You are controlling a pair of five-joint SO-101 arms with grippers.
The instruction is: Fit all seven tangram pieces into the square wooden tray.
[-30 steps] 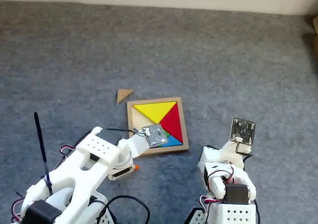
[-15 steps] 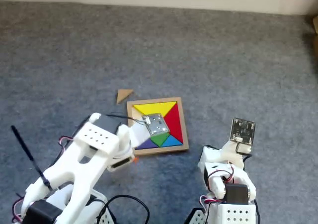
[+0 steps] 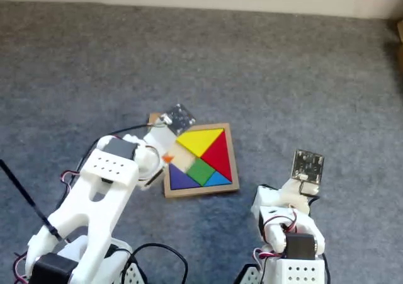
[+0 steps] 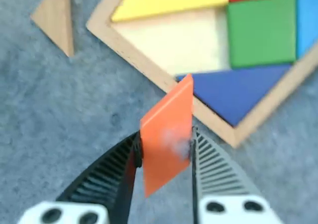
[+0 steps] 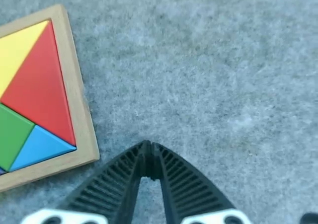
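The square wooden tray (image 3: 233, 163) lies mid-table, holding yellow (image 3: 196, 140), red (image 3: 218, 153), green (image 3: 201, 170), light blue (image 3: 218, 179) and dark blue (image 3: 181, 178) pieces. A bare slot (image 4: 174, 42) stays open between the yellow and dark blue ones. My left gripper (image 4: 165, 137) is shut on an orange piece (image 4: 166, 129), held flat above the tray's left rim (image 4: 149, 67); the same orange piece (image 3: 168, 159) peeks out beside the arm. A plain wooden triangle (image 4: 54, 18) rests on the carpet outside the tray. My right gripper (image 5: 149, 162) is shut and empty, over carpet right of the tray (image 5: 82, 129).
Grey carpet covers the table, with wide free room behind and to both sides of the tray. The wooden triangle (image 3: 153, 117) lies just off the tray's far left corner, partly under the left wrist's board (image 3: 178, 116). The right arm's base (image 3: 286, 233) sits at the front right.
My left arm has moved from just off the tray's near left corner to its left rim, carrying the orange piece. The green and dark blue pieces are now uncovered. The right arm has kept still.
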